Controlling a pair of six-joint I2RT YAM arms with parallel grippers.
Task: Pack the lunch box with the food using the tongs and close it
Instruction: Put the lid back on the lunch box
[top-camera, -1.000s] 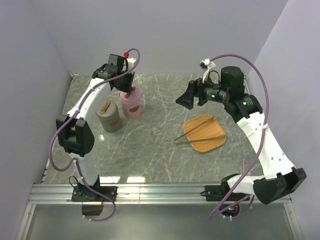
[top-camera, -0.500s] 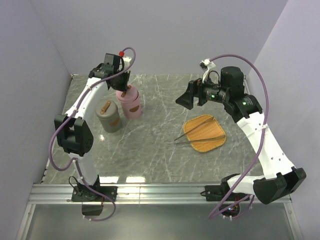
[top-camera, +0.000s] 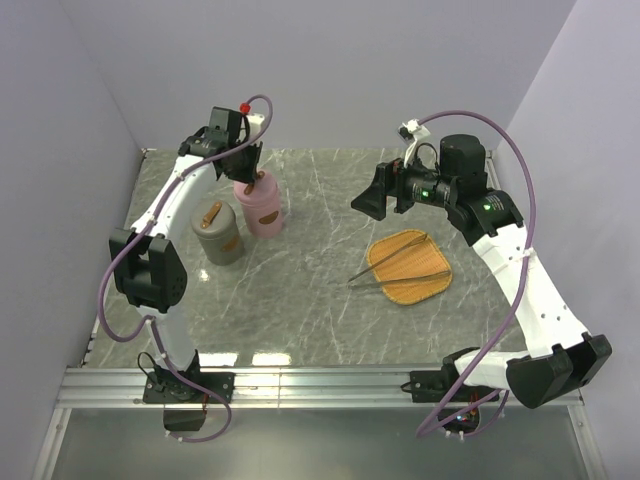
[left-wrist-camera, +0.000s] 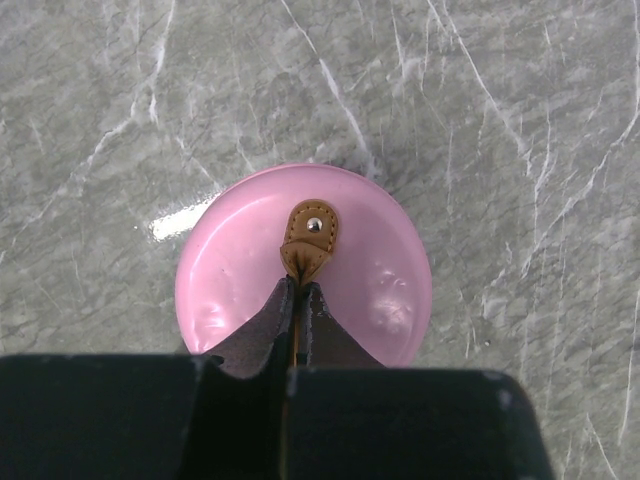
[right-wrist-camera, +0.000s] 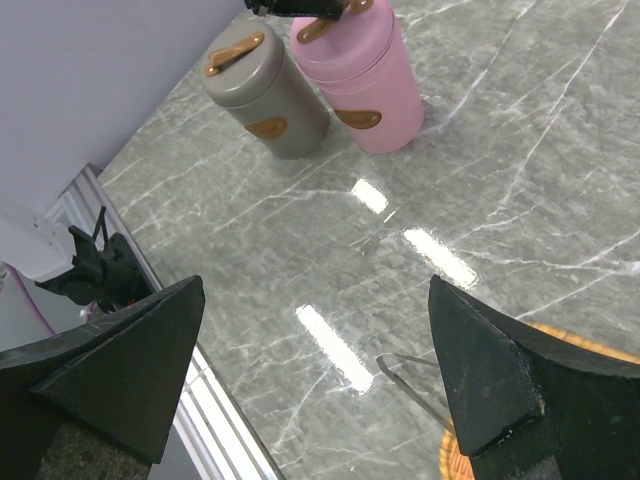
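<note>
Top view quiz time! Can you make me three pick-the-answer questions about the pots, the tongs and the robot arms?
1. Where do the tongs lie?
A on the orange tray
B on top of a lid
C hanging on the wall

2. How many pots with lids are there?
A one
B two
C five

3. The left gripper is
A wide open in the air
B shut on the pink pot's brown strap
C holding a spoon

Answers:
1 A, the silver arms rest across the tray.
2 B, the pink pot and a grey pot stand side by side.
3 B, the left wrist view shows both fingers pinching the strap.
</note>
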